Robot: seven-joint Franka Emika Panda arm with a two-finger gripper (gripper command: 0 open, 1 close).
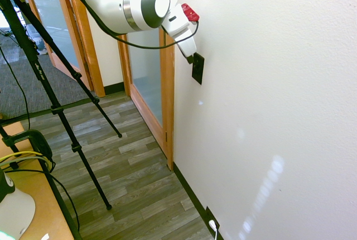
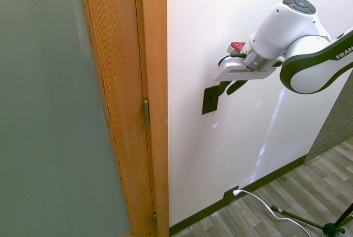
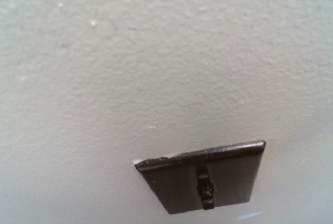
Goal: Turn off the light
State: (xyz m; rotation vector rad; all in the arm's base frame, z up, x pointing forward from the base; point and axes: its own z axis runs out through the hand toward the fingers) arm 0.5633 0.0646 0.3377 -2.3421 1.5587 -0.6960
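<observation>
The white arm's pincer (image 2: 229,87), its 2 dark fingers a narrow gap apart and holding nothing, sits at the top edge of the small black upright rectangular switch plate (image 1: 197,68) on the white wall beside the wooden door frame (image 2: 149,55). The toggle (image 3: 204,187) appears not yet flipped; pressing it remains.

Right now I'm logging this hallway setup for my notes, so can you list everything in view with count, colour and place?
light switch: one, black plate, on the white wall beside the door frame
wall: one, white
outlet plate: one, black, low on the wall at the baseboard
plug: one, white, in the outlet, cord trailing over the floor
door: wooden frame, frosted glass
floor: grey wood planks
desk: one, tan, corner of the first exterior view
gripper: one, dark fingers partly apart, at the switch's top
arm: one, white
</observation>
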